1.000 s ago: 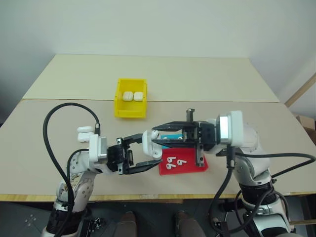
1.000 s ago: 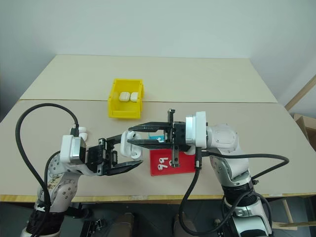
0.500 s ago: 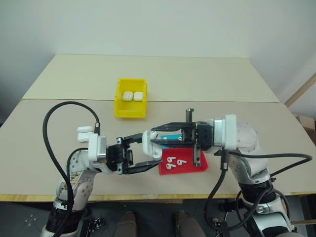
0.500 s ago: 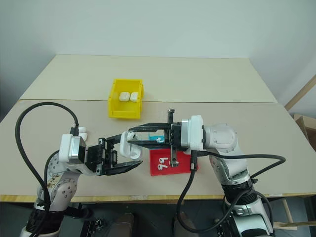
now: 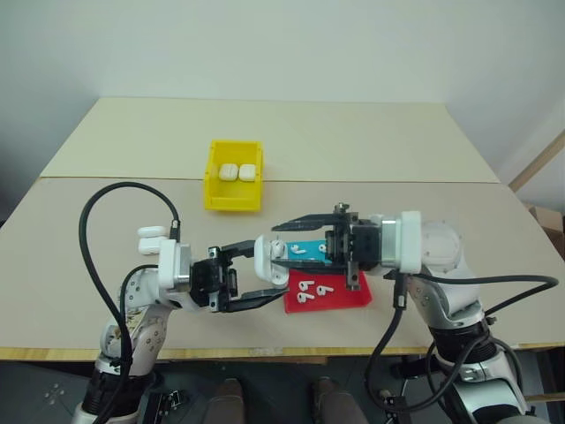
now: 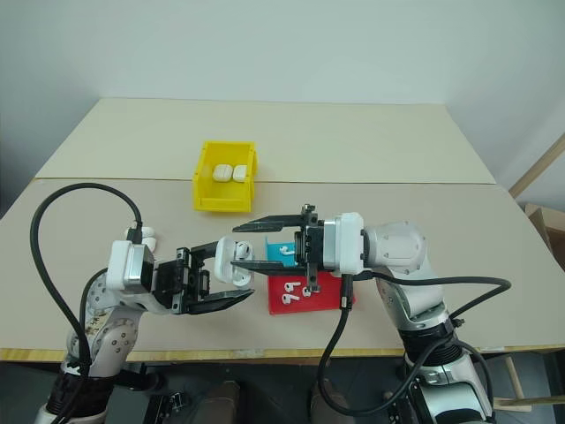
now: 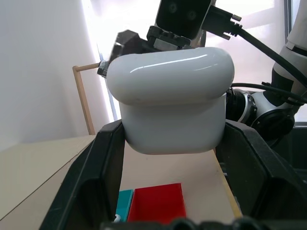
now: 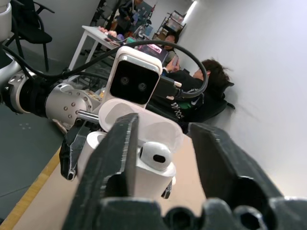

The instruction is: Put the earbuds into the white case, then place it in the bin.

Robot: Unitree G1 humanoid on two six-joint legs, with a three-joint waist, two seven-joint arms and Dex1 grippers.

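The left gripper [image 6: 231, 276], in the lower-left middle of the right eye view, is clamped on the white case [image 6: 237, 262], pinching its body between the two black fingers with the lid flipped up. In the left wrist view the case [image 7: 171, 98] sits squarely between the pads, its glossy shell bulging above them. The right gripper [image 6: 265, 242] reaches in from the right, its fingers parted with one behind the case and one across its middle and nothing between them. The right wrist view shows one earbud [image 8: 154, 154] already seated in the open case, its rounded head standing proud of the well.

More earbuds [image 6: 288, 293] lie on the red tray [image 6: 327, 297] in the lower centre of the frame, and at least two lie on the blue tray [image 6: 275, 252] just behind it. The bin [image 6: 225, 177] stands in the upper-left middle of the table, well apart from both grippers, with two closed cases [image 6: 230, 173] inside.

The case is probably light, rigid and slippery, so the side grip on its lower body looks sound; squeezing the lid would risk popping it shut or skewing the hinge. The earbuds are tiny and slick, and are likely best taken by the stem, leaving the head free to drop into its well.
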